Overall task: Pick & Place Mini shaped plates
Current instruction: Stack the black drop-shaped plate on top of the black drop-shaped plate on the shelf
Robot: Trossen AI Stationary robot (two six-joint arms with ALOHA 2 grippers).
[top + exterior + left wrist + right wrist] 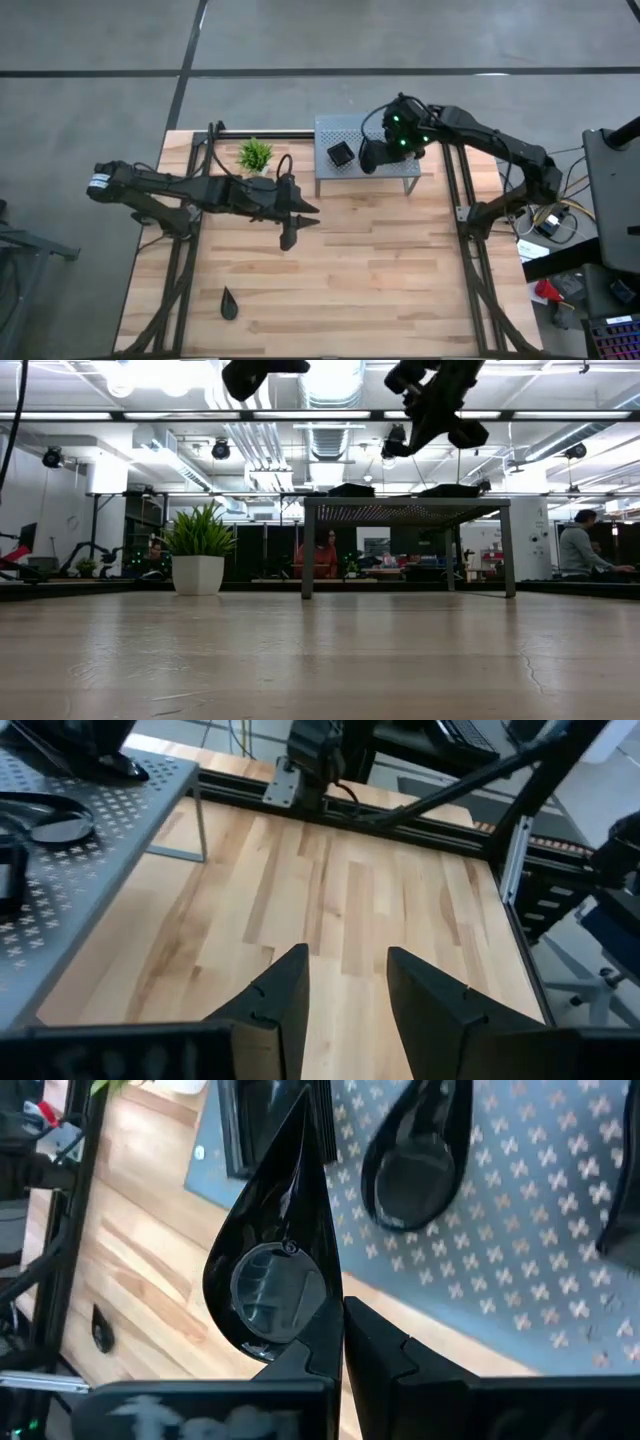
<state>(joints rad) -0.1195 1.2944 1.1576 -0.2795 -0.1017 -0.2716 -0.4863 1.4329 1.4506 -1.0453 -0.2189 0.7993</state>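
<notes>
Right gripper (340,1345) clenched on teardrop plate (275,1250) above the perforated shelf (392,168), long axis pointing away from the fingers; left gripper (345,995) empty, open.

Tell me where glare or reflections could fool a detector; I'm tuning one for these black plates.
Right wrist view: the glossy teardrop plate in the right gripper mirrors a bright round patch. Low view: ceiling lights wash out the top. High view: even light, soft shadows on the table.

wooden table (380,290), shelf (400,168) (plates (341,153))
</notes>
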